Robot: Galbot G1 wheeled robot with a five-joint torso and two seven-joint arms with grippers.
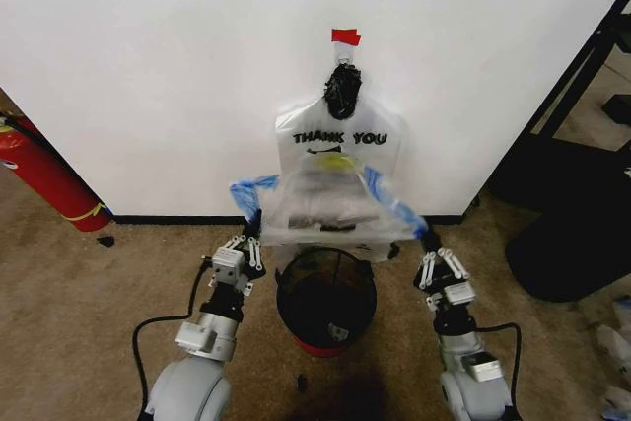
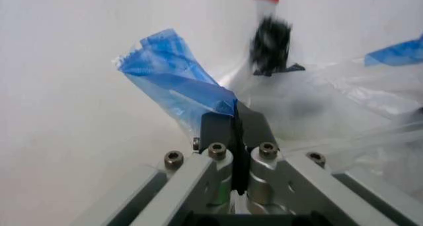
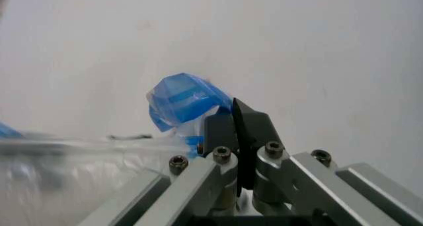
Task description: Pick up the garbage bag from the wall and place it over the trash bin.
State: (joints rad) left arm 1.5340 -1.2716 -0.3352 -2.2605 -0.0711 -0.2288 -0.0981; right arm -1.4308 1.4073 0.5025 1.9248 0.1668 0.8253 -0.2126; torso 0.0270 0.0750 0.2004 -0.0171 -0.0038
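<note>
- The wall point(image 1: 177, 76) fills the upper half of our head view, white, with a black baseboard point(image 1: 168, 219) along the carpeted floor point(image 1: 79, 293).
- The garbage bag point(image 1: 335, 184) is pulled out from the wall by both pincers, below a black knot point(image 1: 343, 91) under a piece of red tape point(image 1: 345, 36); "THANK YOU" print faces us. Its lower edge sits just above the bin rim.
- A red fire extinguisher point(image 1: 39, 175) leans at 9 o'clock of the bag, well apart.
- The trash bin point(image 1: 326, 298) stands on the floor at 6 o'clock of the bag, between our two arms.
- The left pincer point(image 1: 246, 241) is clamped on the bag's blue handle patch point(image 2: 175, 82) at 7 o'clock of the bag; the left wrist view shows the jaws pressed together on the plastic.
- The right pincer point(image 1: 430, 244) is likewise closed on the opposite blue patch point(image 3: 182, 99), at 5 o'clock of the bag.
</note>
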